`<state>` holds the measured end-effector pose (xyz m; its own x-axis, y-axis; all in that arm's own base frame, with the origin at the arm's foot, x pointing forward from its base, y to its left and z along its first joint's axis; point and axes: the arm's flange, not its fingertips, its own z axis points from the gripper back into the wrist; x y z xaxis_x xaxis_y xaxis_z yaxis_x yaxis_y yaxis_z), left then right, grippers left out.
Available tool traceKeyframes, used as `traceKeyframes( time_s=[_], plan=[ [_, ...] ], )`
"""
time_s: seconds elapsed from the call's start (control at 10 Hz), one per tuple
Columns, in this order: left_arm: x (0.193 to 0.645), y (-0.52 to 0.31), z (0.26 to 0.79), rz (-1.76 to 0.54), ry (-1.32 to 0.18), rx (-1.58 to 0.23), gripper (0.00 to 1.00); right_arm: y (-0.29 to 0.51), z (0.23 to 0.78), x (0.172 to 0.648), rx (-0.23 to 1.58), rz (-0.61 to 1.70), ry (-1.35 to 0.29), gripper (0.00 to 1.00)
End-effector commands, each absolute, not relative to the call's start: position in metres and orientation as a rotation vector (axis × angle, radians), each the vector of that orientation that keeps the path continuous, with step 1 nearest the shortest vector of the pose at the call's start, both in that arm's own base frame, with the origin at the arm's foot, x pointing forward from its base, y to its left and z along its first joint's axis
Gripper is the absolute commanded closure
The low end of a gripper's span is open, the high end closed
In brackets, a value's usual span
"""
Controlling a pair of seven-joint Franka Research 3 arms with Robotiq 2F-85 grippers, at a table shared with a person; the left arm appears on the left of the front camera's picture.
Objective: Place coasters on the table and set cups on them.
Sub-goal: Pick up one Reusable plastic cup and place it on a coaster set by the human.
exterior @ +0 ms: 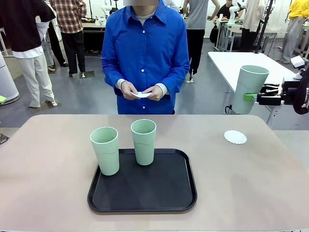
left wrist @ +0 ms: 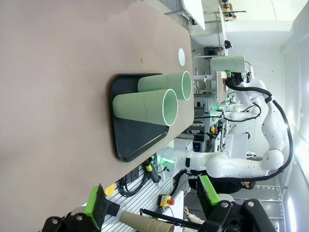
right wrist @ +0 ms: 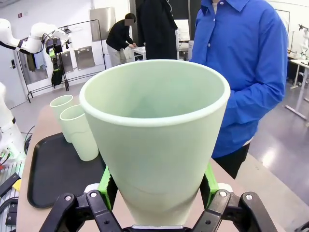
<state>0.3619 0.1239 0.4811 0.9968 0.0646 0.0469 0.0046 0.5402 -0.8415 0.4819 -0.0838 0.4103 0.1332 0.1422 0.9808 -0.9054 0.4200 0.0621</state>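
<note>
Up on the right side, the right end effector [exterior: 251,97] is clamped around a mint-green cup [exterior: 249,88], green pads pressed to either side of its lower half. The cup is upright, mouth up, carried in the air off the far right corner of the counter [exterior: 43,164]. From the right wrist camera the cup [right wrist: 154,140] sits squarely in the right end effector [right wrist: 158,183], one pad on each flank, rim wide open at the top.

Down on the counter, a white lacy coaster [exterior: 235,137] lies flat on the right side, towards the far edge, with nothing on it. The carried cup is above it and further right, clearly apart from it.

In the middle sits a black tray [exterior: 145,195], and on it the other two cups, both upright. The left cup [exterior: 105,150] stands at the tray's left edge. The middle cup [exterior: 144,141] stands just beside it, nearer the tray's far edge.

Across the counter, a person in a blue shirt holds another coaster [exterior: 141,94] between both hands [exterior: 155,92], at waist height.

The left end effector [left wrist: 152,198] is open, fingers spread wide with nothing between them, hanging over bare counter well short of the tray [left wrist: 126,140].
</note>
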Motion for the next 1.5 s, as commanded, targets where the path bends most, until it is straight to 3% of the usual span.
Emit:
traceKeyframes(
  time_s=[0.0,0.4,0.7,1.4],
  plan=[
    [0.36,0.125,0.483,0.034,-0.085,-1.005,0.0,-0.084,0.41,0.482,0.822,0.899,-1.188,0.17],
    [0.36,0.125,0.483,0.034,-0.085,-1.005,0.0,-0.121,0.376,0.539,0.812,1.033,-1.122,0.17],
    [0.36,0.125,0.483,0.034,-0.085,-1.005,0.0,-0.129,0.351,0.568,0.904,1.126,-1.055,0.17],
    [0.36,0.125,0.483,0.034,-0.085,-1.005,0.0,-0.13,0.309,0.577,1.026,1.136,-1.014,0.17]
  ],
)
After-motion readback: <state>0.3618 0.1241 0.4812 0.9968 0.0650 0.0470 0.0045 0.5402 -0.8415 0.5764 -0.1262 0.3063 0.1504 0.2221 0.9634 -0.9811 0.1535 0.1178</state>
